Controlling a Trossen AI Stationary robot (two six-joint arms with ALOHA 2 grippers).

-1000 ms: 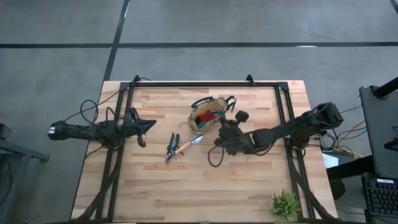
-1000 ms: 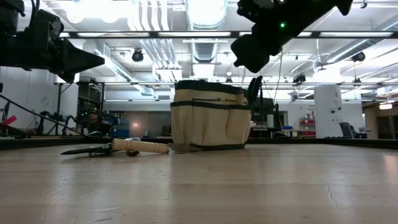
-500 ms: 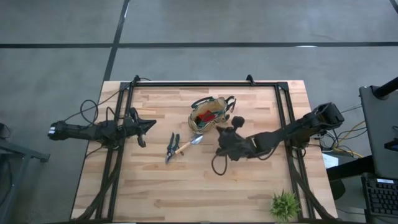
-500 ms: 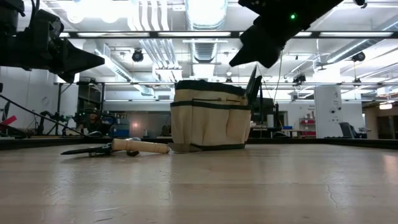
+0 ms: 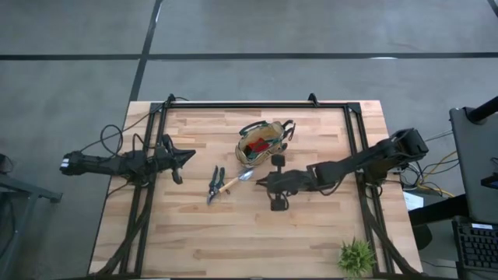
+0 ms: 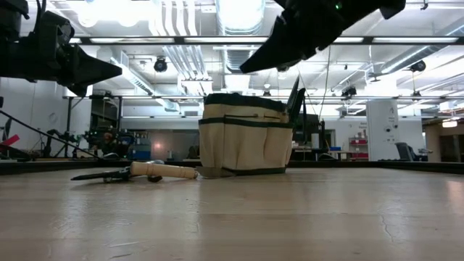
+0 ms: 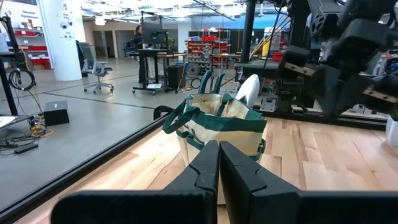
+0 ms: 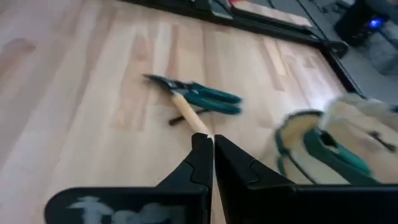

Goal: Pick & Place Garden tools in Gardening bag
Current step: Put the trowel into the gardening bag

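The tan gardening bag [image 5: 261, 145] with green trim stands upright on its base at the table's far middle, with a red item [image 5: 258, 143] inside. It also shows in the low view [image 6: 245, 138] and the left wrist view [image 7: 217, 121]. Green-handled pruning shears [image 5: 213, 183] and a wooden-handled trowel [image 5: 233, 182] lie flat on the table, left of and nearer than the bag, and show in the right wrist view [image 8: 208, 101] [image 8: 189, 118]. My right gripper [image 5: 261, 183] is shut and empty, above the table just right of the trowel's blade. My left gripper [image 5: 191, 158] is shut and empty, left of the bag.
A small green plant [image 5: 356, 257] stands at the table's near right corner. A black frame rail [image 5: 257, 105] runs along the far edge, with side rails on both sides. Bare wood lies between the tools and the near edge.
My right gripper has swung away from the bag's right side, toward the table's left and near edges. It has turned and now points toward the trowel and shears. It has stayed shut. The tools and the bag have not moved.
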